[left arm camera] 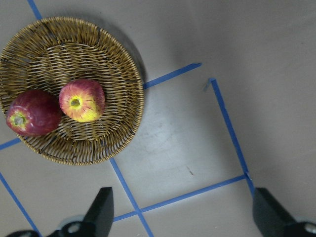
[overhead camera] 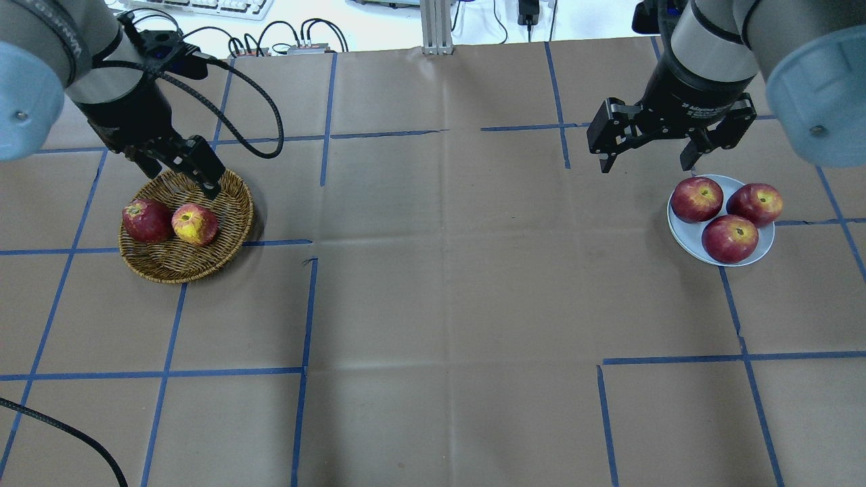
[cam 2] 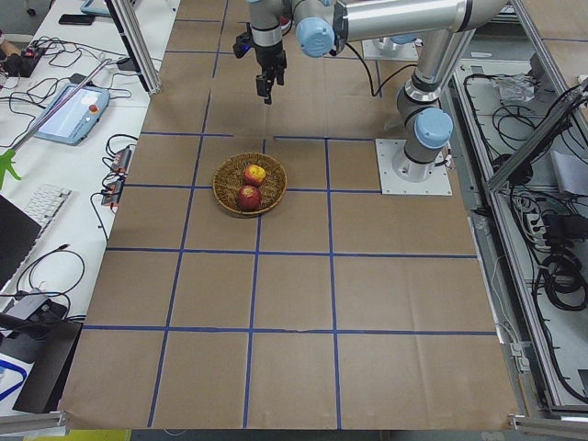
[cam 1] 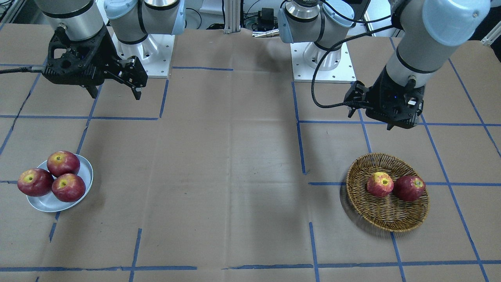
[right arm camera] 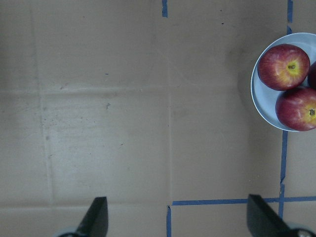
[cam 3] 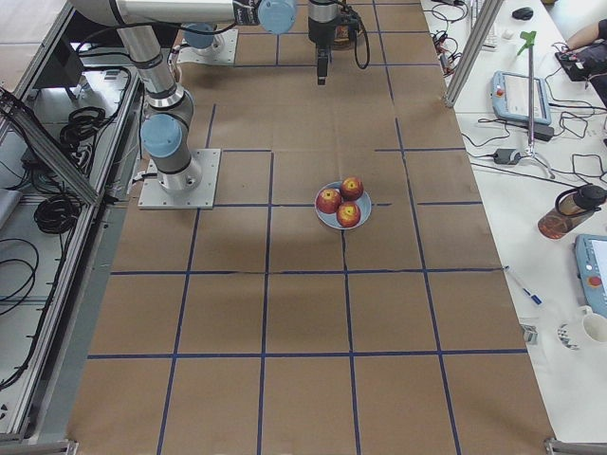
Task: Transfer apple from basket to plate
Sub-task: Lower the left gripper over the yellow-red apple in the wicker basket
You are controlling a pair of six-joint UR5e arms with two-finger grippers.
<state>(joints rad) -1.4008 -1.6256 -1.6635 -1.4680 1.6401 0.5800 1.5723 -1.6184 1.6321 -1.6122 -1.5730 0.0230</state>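
Note:
The streaky apple (cam 1: 380,184) with a yellow patch lies in the wicker basket (cam 1: 387,225), touching a darker red apple (cam 1: 409,188). Both also show in the overhead view, the streaky apple (overhead camera: 195,224) inside the basket (overhead camera: 176,270), and in the left wrist view (left arm camera: 82,100). My left gripper (cam 1: 370,119) is open and empty, raised well above the table beside the basket. The pale plate (cam 1: 47,203) holds three dark red apples. My right gripper (overhead camera: 647,166) is open and empty, raised near the plate (overhead camera: 680,230).
Brown paper with blue tape lines covers the table (overhead camera: 433,304). The three apples (overhead camera: 730,238) take up most of the plate. The arm bases (cam 1: 323,58) stand at the robot's side of the table. Keyboards, cables and a bottle lie off the table's ends.

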